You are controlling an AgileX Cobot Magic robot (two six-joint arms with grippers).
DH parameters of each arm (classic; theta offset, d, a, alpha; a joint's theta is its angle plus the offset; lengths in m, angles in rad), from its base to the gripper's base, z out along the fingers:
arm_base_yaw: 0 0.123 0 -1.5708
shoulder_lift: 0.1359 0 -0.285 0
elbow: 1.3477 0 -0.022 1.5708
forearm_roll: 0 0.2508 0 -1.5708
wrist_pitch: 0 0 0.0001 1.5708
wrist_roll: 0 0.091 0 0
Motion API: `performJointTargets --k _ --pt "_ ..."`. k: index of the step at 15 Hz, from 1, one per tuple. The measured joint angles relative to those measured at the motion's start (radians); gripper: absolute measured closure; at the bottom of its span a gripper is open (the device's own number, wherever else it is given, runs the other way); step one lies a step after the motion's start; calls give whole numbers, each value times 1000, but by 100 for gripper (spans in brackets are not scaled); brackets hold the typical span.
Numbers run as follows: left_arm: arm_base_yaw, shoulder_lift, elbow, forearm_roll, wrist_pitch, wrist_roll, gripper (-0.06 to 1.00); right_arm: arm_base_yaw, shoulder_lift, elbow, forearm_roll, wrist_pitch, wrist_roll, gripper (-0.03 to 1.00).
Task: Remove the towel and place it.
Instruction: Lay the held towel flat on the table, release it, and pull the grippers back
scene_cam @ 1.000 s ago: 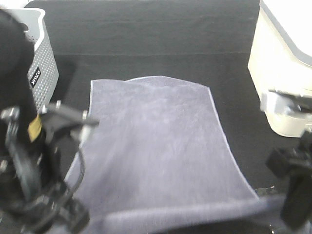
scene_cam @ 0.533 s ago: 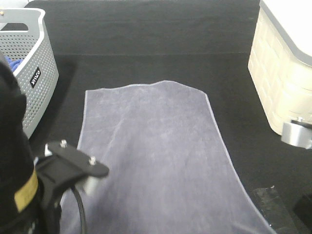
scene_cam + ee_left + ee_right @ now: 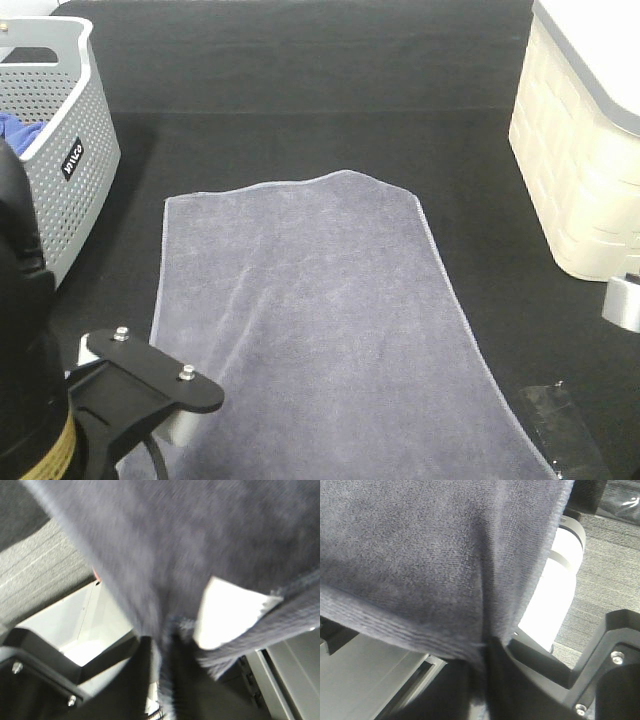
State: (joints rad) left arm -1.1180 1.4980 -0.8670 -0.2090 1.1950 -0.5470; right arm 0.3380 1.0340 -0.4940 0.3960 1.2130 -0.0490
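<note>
Black table surface [image 3: 300,70], with the towel [image 3: 310,320] spread flat down the middle, its near end running out of the high view. Grey basket [image 3: 70,160] with a blue cloth [image 3: 15,128] on the left, cream bin [image 3: 580,170] on the right. Left gripper [image 3: 162,650] and right gripper [image 3: 479,667] each have their jaws clamped on towel fabric.

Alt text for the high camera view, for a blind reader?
A greyish-lavender towel lies flat on a black table. Grey basket at left, cream bin at right, black robot arm in the lower left corner.
</note>
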Motion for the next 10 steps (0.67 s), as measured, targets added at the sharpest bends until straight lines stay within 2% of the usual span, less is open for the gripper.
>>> performJointTargets --k 2,3,4,5,8,10 --pt "0 0 1 1 10 -4 45 0 -1 0 3 0 0 52" --pt "0 0 1 1 12 -4 27 0 -1 -4 6 0 0 39" --pt "0 0 1 1 14 -4 23 0 -2 -8 6 0 0 30" --pt "0 0 1 1 15 -4 21 0 -3 -8 2 0 0 28" --pt "0 0 -1 11 16 -4 20 0 -3 -8 -12 0 0 27" --pt "0 0 -29 70 18 -4 20 0 -3 -22 -17 3 -4 27"
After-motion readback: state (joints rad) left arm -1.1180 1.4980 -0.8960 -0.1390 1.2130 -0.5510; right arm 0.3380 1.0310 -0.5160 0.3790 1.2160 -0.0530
